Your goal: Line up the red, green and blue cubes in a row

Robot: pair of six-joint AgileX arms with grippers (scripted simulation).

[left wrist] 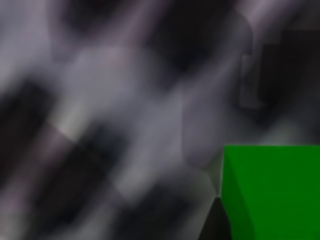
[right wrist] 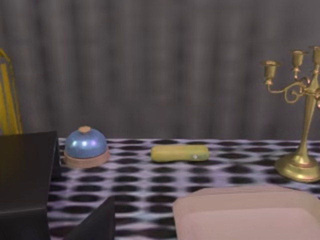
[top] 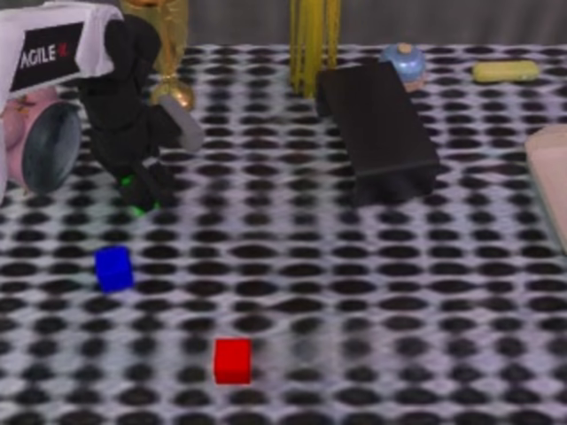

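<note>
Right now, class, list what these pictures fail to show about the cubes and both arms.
- Green cube: top view, mostly hidden beneath the left gripper; left wrist view, cut off by the edge.
- Left jaws: whether they grip cannot be told.
- Right gripper: only a finger tip shows, in the right wrist view.
- Blue cube, red cube: top view only.

- Left arm (top: 62,44): white boxy link in the top view, carrying a black panel with white "AGILE" lettering and a small red mark after it.
- Below that link: black, matte, rounded segments.
- Grey cylindrical part (top: 182,122) protrudes from the black wrist.
- Left gripper (top: 146,190): black, dark fingers.
- Right arm: only a dark edge (right wrist: 97,222) visible in its own wrist view.
</note>
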